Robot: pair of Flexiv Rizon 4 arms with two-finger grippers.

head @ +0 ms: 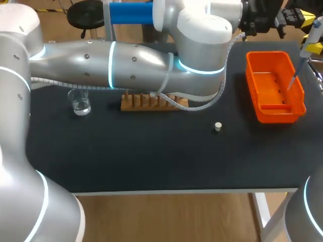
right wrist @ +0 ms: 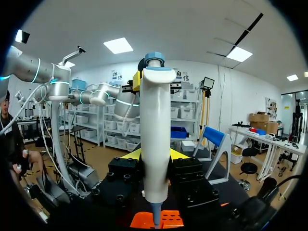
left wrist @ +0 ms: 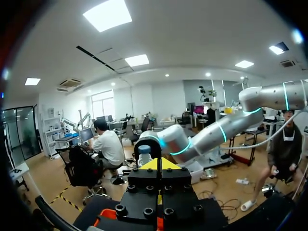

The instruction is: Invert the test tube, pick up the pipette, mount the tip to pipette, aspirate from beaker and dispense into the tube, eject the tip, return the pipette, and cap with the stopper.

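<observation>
My right gripper [right wrist: 155,155] is shut on the white pipette [right wrist: 156,134], which it holds upright. In the head view the pipette [head: 312,33] hangs at the far right, and its thin tip [head: 292,81] points down into the orange bin [head: 262,113]. My left arm reaches across the table. Its gripper [left wrist: 159,164] is shut on nothing, level with the pipette's blue top [left wrist: 144,150] and just short of it. The glass beaker [head: 79,103] stands at the left. The small white stopper [head: 218,126] lies mid-table. I see no test tube; the left arm hides part of the wooden rack [head: 151,102].
The left arm's big elbow [head: 202,40] and its cable [head: 202,103] hang over the rack and the table's rear middle. The orange bin stands at the right, close to the table's edge.
</observation>
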